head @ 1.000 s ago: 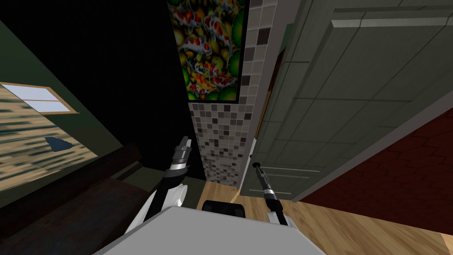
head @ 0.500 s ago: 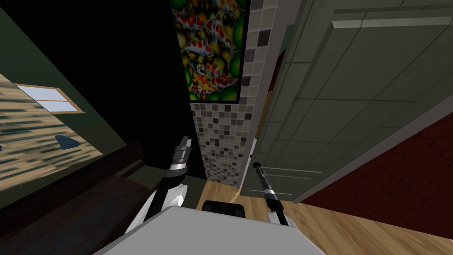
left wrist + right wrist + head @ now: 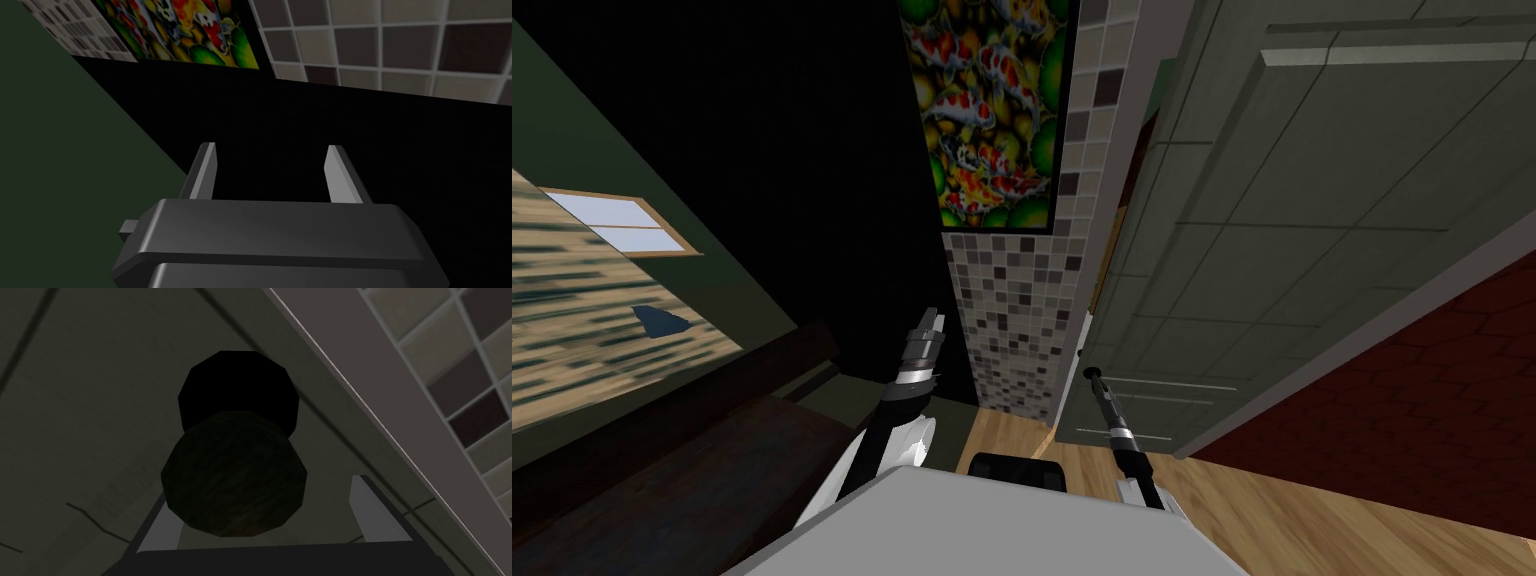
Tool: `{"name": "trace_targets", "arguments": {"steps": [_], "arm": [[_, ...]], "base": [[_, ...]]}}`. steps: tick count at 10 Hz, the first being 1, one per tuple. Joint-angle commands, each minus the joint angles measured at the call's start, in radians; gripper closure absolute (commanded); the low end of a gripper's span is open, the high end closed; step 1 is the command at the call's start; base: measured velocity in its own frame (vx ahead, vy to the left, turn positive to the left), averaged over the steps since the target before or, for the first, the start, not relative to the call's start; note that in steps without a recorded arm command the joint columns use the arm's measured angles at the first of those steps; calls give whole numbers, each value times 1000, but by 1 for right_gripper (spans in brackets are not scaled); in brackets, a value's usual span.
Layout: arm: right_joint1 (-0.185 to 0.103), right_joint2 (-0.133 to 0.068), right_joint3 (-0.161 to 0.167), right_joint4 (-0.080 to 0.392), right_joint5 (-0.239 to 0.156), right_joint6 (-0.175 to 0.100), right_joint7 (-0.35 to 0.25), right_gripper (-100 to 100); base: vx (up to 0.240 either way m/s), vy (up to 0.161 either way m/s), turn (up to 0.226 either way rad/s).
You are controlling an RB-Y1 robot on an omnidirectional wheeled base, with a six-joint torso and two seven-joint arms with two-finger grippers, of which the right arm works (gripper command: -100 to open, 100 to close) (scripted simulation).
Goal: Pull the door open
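Panelled grey-green door, standing just right of the tiled wall, with a pale grey frame strip between them. The dark round knob projects from a black disc near the door's frame-side edge. Right gripper is at the knob, its 2 fingers spread wide; the knob lies between them, close against 1 finger and clear of the other, so it is not clamped. Left gripper is raised left of the tiled wall, facing a black area, its 2 fingers parted and empty. A koi picture hangs on the tiles. Wood floor lies below the door.
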Motion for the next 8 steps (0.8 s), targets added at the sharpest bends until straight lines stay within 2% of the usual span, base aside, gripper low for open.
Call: {"name": "trace_targets", "arguments": {"steps": [1,3,7,8], "arm": [[1,-1,0,0,-7,1,-29,100],[2,-2,0,0,-16,2,-60,100],[6,-6,0,0,-44,6,-161,100],[6,-6,0,0,-44,6,-164,100]], "base": [[-17,-25,11],[-18,-30,48],[-32,-11,80],[-28,-15,38]]}}
